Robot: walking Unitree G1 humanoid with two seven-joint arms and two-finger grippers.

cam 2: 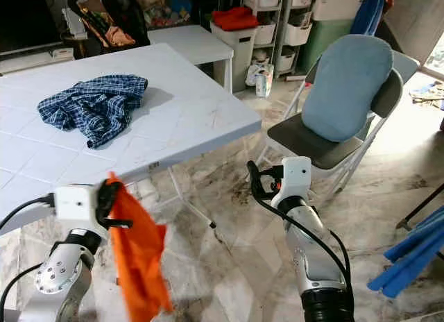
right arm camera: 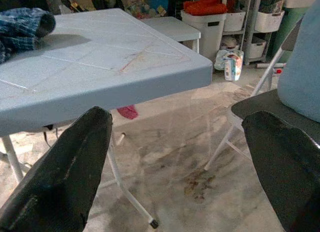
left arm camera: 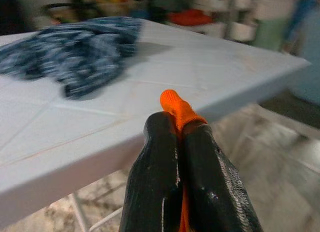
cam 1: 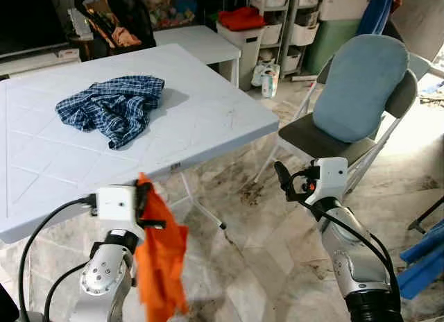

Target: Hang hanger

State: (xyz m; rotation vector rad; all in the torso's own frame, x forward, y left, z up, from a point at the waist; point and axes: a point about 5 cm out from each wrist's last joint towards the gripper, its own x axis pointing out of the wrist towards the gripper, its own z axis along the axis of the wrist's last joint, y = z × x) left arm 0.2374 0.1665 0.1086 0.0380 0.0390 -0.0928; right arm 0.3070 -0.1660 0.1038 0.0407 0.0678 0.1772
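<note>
Left gripper (cam 1: pixel 147 204) is pinched tight on an orange cloth (cam 1: pixel 161 256) that dangles at lower left, just off the white table's (cam 1: pixel 208 121) near edge. Right gripper (cam 1: pixel 286 181) hovers wide, empty, mid-frame. Blue plaid shirt (cam 1: pixel 111 107) lies upper left on the table. No hanger that I can make out, so a blind reach risks snagging the table's edge.

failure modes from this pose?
1. The left end effector pinches only a small fold of the orange cloth; most of it hangs free below, so it may slip out.
2. The hanging cloth sits close to the table edge and could snag there if the arm lifts or swings.
3. The right end effector is open and holds nothing, with the chair close ahead, so a reach forward risks a bump.
</note>
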